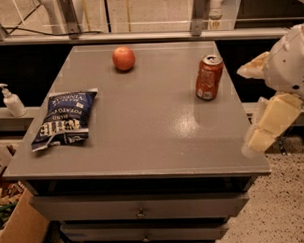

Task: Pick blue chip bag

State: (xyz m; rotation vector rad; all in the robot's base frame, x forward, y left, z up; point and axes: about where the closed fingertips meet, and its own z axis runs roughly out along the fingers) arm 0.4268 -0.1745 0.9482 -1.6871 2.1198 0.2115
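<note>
The blue chip bag [63, 119] lies flat near the left edge of the grey table [153, 148], a dark navy foil bag with white lettering. My gripper [250, 104] hangs off the table's right side, level with its front half and far from the bag. Its two cream fingers [272, 122] stand apart, open and empty.
A red soda can [209, 77] stands upright at the right back of the table. A red apple [124, 58] sits at the back middle. A white pump bottle [12, 101] stands on a ledge left of the table. Drawers [140, 209] sit below the top, and a cardboard box [20, 230] at lower left.
</note>
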